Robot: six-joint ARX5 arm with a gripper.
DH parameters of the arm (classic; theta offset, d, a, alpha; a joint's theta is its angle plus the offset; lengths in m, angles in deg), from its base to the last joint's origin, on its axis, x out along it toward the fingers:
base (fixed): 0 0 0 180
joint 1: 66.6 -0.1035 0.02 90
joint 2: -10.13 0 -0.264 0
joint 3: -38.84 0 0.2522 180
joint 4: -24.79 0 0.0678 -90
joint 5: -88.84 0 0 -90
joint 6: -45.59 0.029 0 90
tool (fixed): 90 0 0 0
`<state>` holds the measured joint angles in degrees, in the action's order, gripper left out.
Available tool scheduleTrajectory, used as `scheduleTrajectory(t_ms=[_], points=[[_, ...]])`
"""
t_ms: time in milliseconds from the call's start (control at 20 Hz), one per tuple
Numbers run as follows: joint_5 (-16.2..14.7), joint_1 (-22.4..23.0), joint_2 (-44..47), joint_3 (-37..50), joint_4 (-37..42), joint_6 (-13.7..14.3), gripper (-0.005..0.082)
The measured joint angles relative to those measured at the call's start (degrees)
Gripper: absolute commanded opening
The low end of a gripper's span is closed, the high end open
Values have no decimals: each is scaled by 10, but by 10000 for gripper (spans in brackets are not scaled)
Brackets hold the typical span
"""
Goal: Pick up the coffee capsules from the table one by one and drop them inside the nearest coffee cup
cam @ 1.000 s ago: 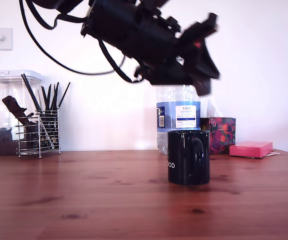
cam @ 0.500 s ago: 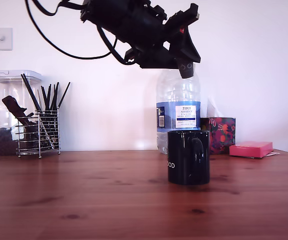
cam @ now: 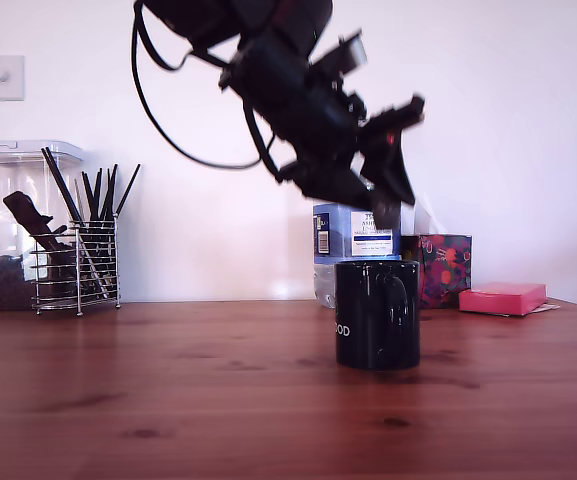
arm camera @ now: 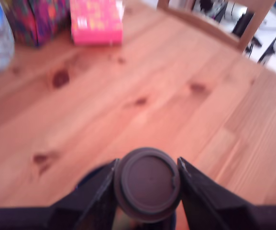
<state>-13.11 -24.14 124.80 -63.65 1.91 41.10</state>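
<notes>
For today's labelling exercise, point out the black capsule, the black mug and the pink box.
black capsule (arm camera: 147,183), wrist view, its flat round face.
black mug (cam: 368,315), exterior view, the front wall.
pink box (cam: 502,297), exterior view, its side face.

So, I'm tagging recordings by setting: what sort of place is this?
Probably a home kitchen or dining area: a wooden table, a wire caddy of utensils, a clear storage container, plus a mug and water bottle.
</notes>
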Motion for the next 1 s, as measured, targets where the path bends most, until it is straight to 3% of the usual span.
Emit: scheduleTrajectory(t_ms=[450,600,750,1000], points=[[0,-1,28,0,-12,0,270],[0,-1,28,0,-14,1,455],[0,-1,28,0,-16,1,572],[0,-1,28,0,-32,2,531]])
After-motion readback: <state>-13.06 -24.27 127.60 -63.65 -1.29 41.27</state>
